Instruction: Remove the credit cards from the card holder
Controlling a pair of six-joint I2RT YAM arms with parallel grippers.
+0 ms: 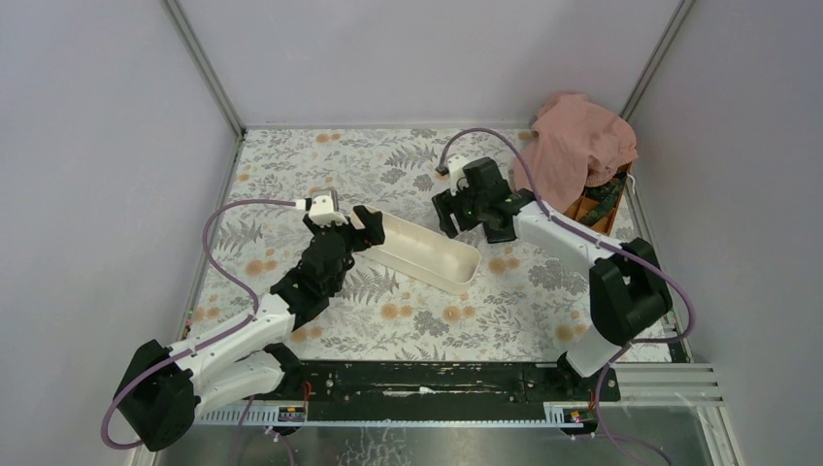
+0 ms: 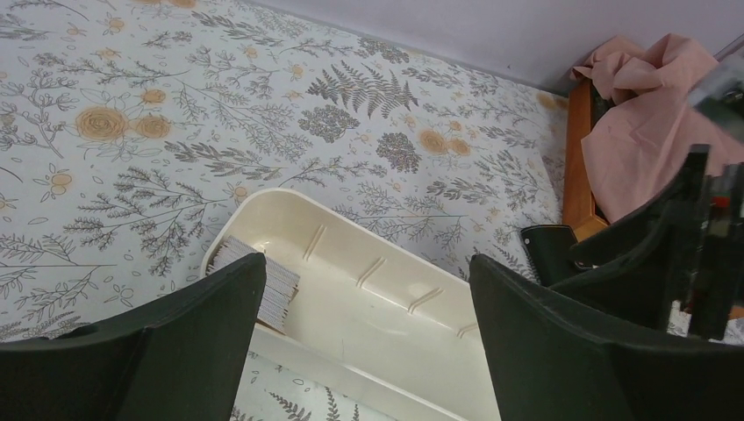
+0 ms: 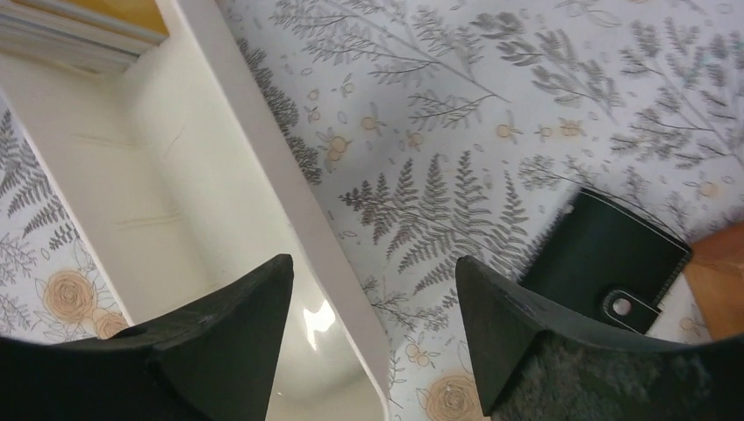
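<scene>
Dark fingers (image 3: 219, 351) of the right hand (image 3: 373, 263) stand wide apart with nothing between them, hanging over the flowered surface (image 3: 526, 88) just beside the long wall of the white tray (image 3: 263, 175). Past its right finger lies the card holder (image 3: 605, 254), flat on the surface and folded, its snap tab (image 3: 627, 305) seemingly fastened. It sits between the tray and the orange box (image 3: 724, 272). The left hand (image 2: 367, 263) is likewise spread and empty, above the tray's end, where a stack of thin grey cards (image 2: 268, 281) rests. I judge the holder light, thin and fairly stiff, with a smooth cover that could slide when pushed. Lying flat it offers little to pinch, so a long edge away from the tab looks the best hold, leaving the snap free for the other hand.
</scene>
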